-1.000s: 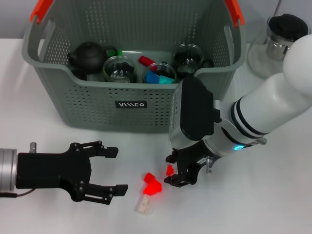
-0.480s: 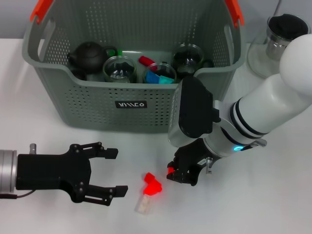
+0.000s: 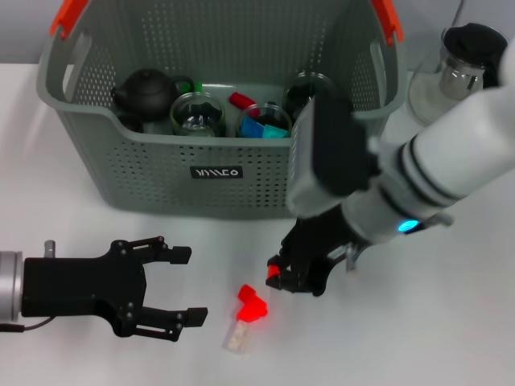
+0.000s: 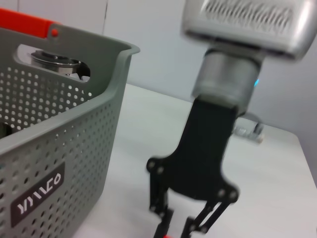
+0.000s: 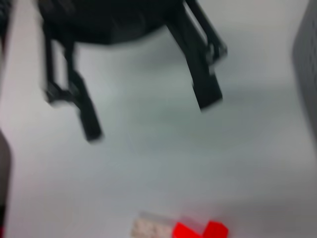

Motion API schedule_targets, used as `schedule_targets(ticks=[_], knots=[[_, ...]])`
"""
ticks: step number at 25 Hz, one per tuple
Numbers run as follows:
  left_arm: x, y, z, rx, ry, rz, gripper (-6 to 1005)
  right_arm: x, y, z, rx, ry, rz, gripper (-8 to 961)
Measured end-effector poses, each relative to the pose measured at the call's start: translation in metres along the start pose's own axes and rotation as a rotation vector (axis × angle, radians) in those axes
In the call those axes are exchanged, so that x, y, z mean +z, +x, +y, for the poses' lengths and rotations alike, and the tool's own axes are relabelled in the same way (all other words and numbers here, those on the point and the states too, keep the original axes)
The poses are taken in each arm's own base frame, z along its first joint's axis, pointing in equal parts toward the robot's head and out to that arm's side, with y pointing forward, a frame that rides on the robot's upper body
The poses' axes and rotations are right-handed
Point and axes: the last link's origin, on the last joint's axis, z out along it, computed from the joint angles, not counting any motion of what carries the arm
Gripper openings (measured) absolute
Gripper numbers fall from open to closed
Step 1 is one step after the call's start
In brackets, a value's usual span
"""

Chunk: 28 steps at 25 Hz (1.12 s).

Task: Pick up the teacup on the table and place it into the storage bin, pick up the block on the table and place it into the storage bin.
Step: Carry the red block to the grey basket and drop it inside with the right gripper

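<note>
My right claw (image 3: 283,277) has lifted off the tabletop (image 3: 451,322) since a second ago, clamped on a small red block (image 3: 273,273). Next I carry it over the storage bin (image 3: 217,173) rim and release. My left claw (image 3: 181,285) waits apart, near the red-and-clear piece (image 3: 245,315).

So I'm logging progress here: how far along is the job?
Cups and blocks already sit in the storage bin. The right gripper is shut on a small red block above the table. A red block and a pale block remain there. The left gripper waits open.
</note>
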Motion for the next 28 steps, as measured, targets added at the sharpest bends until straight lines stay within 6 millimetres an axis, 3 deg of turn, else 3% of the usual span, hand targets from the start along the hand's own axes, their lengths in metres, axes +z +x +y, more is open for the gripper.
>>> schedule_targets(ticks=[3,8,11,15,19,28], knots=[[0.000,0.000,0.000,0.001,0.000,0.000,945,-0.033,-0.013,0.004,-0.012,-0.026,-0.066,206],[0.000,0.002,-0.001,0.007,-0.003,0.000,945,-0.116,-0.047,0.006,-0.043,0.000,-0.281,205],[0.000,0.003,-0.001,0.009,-0.005,0.000,946,-0.160,-0.064,-0.005,-0.033,0.106,-0.417,205],[0.001,0.003,-0.001,0.010,-0.007,0.001,946,-0.193,-0.071,-0.031,0.057,0.251,-0.533,206],[0.001,0.003,-0.001,0.010,-0.007,0.001,946,-0.195,-0.068,-0.058,0.166,0.360,-0.542,206],[0.002,0.006,-0.003,0.015,-0.009,0.001,946,-0.144,-0.055,-0.090,0.274,0.377,-0.400,213]])
